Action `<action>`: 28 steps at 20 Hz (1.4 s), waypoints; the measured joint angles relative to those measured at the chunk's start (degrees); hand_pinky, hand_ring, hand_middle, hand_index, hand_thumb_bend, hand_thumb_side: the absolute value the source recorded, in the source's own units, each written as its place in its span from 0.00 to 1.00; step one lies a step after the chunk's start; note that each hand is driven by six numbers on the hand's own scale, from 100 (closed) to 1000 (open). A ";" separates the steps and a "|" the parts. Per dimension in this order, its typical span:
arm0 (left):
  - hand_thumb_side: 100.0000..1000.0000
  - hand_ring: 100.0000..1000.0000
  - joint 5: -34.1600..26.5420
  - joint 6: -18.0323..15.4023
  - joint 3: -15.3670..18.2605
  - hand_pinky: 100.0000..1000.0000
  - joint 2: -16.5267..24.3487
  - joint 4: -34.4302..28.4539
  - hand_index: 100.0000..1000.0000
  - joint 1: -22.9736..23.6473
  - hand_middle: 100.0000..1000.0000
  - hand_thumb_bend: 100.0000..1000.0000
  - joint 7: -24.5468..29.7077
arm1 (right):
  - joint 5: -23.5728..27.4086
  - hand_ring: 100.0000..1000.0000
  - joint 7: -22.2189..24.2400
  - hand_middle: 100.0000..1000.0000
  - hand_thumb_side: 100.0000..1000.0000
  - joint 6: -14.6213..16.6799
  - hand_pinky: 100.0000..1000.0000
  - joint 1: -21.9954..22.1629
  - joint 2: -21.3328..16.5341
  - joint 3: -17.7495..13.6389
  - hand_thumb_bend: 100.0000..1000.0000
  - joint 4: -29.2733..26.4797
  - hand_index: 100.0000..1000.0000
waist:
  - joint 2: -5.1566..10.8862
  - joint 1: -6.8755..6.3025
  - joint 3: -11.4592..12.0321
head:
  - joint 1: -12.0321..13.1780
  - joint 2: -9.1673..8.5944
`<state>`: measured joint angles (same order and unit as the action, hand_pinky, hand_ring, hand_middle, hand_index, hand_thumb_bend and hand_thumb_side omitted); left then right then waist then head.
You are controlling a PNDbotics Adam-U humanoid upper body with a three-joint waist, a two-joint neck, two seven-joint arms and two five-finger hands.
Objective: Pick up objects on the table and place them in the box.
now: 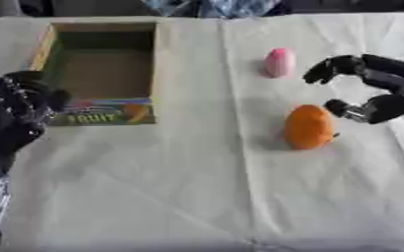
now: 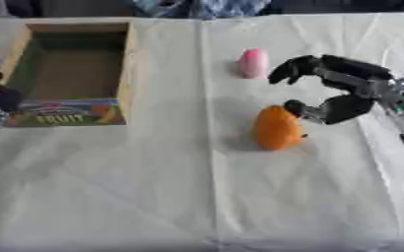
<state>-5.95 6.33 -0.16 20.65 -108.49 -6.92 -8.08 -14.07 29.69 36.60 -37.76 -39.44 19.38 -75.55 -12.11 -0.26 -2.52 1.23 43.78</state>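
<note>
On the right half of the white-clothed surface (image 1: 197, 197), the right hand (image 2: 348, 93) comes in from the right edge with its fingers and thumb spread in a wide curve, holding nothing. Its lower digit tip lies at the upper right shoulder of the orange object (image 2: 277, 128), touching it or just short of it; the pictures do not settle which. The upper fingers arch above and to the right of that object and end just beside the pink object (image 2: 253, 63), apart from it. So the orange object sits just below and left of the hand's opening, not enclosed by it, while the pink object lies farther up the surface, to the left of the upper fingertips.

Well apart to the left stands the box (image 1: 162, 64), an open cardboard tray with a printed front panel bearing the word "FRUIT"; its inside shows only a bare brown floor.

At the left edge, the left hand (image 1: 20, 106) rests close to the box's front left corner; whether its fingers are curled or straight I cannot tell.
</note>
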 measured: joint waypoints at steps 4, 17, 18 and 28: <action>0.31 0.46 0.00 0.02 0.00 0.54 0.00 0.00 0.67 0.00 0.46 0.72 0.03 | -4.12 0.84 -1.28 0.80 0.73 1.28 0.72 0.01 0.74 0.43 0.18 0.86 0.85 | 0.00 -0.02 0.04 | -0.11 0.00; 0.31 0.46 0.00 -0.02 0.00 0.54 0.00 0.01 0.67 0.11 0.46 0.71 0.18 | -16.04 0.82 -4.15 0.78 0.66 4.13 0.72 0.50 2.47 0.78 0.28 3.10 0.84 | 0.00 -0.04 0.09 | -0.35 0.00; 0.31 0.46 0.00 -0.02 0.00 0.54 0.00 0.02 0.67 0.11 0.46 0.71 0.18 | -16.77 0.82 -4.23 0.78 0.65 4.20 0.72 0.51 2.55 0.78 0.28 3.43 0.84 | 0.00 -0.04 0.11 | -0.37 0.00; 0.31 0.46 0.00 -0.02 -0.01 0.54 0.00 0.02 0.67 0.18 0.46 0.71 0.21 | -22.17 0.80 -5.37 0.75 0.32 4.45 0.71 0.52 3.56 0.23 0.12 6.16 0.81 | 0.01 -0.05 0.23 | -0.40 0.00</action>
<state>-5.95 6.31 -0.16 20.65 -108.47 -6.74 -7.87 -36.24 24.33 41.06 -37.24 -35.88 19.61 -69.39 -12.11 -0.31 -2.29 0.83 43.78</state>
